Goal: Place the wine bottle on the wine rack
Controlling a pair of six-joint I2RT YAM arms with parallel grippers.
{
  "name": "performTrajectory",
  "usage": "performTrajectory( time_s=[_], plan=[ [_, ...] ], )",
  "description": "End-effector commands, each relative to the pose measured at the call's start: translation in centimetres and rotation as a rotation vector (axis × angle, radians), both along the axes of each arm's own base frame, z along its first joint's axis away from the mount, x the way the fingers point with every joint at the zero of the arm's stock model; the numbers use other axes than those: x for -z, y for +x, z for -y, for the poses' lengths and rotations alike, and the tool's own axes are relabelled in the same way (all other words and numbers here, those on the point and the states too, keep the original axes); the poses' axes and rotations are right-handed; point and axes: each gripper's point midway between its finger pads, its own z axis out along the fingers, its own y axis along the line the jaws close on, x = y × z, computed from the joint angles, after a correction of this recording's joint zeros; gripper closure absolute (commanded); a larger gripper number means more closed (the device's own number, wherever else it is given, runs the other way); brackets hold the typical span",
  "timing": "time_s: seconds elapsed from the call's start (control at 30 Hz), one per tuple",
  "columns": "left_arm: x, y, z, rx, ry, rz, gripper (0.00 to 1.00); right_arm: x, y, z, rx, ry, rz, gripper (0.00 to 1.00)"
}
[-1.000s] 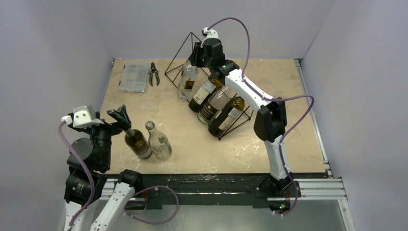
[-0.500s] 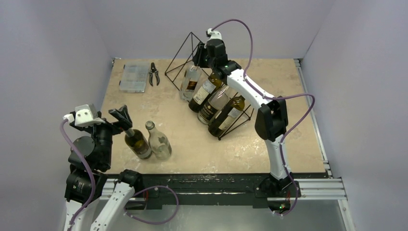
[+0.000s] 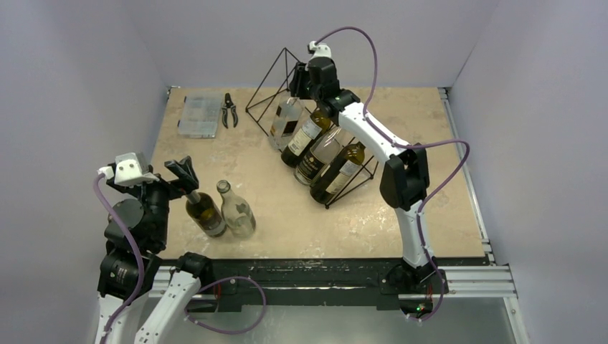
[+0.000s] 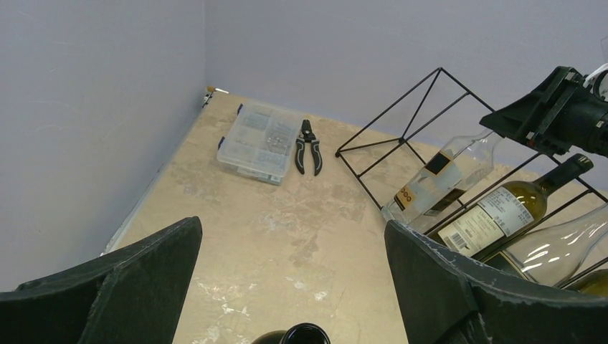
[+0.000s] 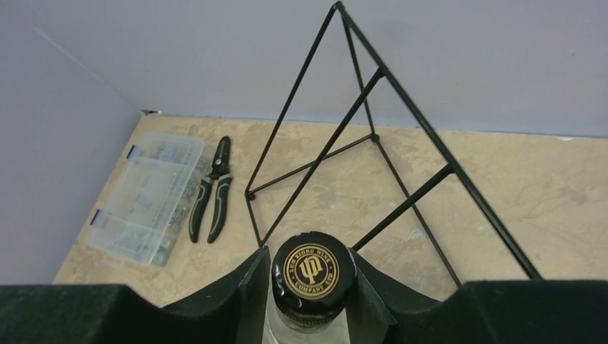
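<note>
The black wire wine rack [image 3: 273, 77] stands at the back of the table with three bottles lying in its slots. My right gripper [image 3: 302, 80] is opening around the black cap [image 5: 310, 271] of a clear wine bottle [image 3: 287, 122], which leans against the rack's sloped face just left of those three. In the right wrist view the rack's [image 5: 391, 118] free wires lie beyond the cap. My left gripper [image 3: 183, 172] is open and empty above a dark open bottle [image 3: 205, 213], whose mouth [image 4: 305, 335] shows low between the fingers [image 4: 136, 283].
A second clear bottle [image 3: 237, 213] stands beside the dark one at front left. A clear plastic parts box [image 3: 200, 115] and black pliers [image 3: 229, 110] lie at the back left. Grey walls close in the table on three sides.
My right gripper moved slightly right with the clear bottle, which still leans on the rack. My left gripper shifted slightly right, still open.
</note>
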Motion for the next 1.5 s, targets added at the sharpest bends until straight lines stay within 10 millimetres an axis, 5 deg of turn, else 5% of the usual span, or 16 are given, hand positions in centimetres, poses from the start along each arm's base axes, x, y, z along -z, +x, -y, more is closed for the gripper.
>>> performTrajectory(
  time_s=[0.0,0.5,1.03,1.47],
  plan=[
    [-0.9,0.3,0.1,-0.001,-0.021,0.019,0.0,-5.4,1.2,1.0,0.048,0.012,0.147,0.55],
    [-0.7,0.4,0.2,0.0,-0.021,0.013,0.0,-6.2,0.9,3.2,0.111,-0.075,0.162,0.47],
    [-1.0,0.0,0.0,-0.005,-0.028,0.029,0.0,-7.3,0.3,4.8,0.17,-0.098,0.164,0.08],
    [-1.2,-0.2,-0.2,-0.009,-0.03,0.039,0.0,-8.5,-0.8,6.4,0.209,-0.127,0.161,0.01]
  ],
)
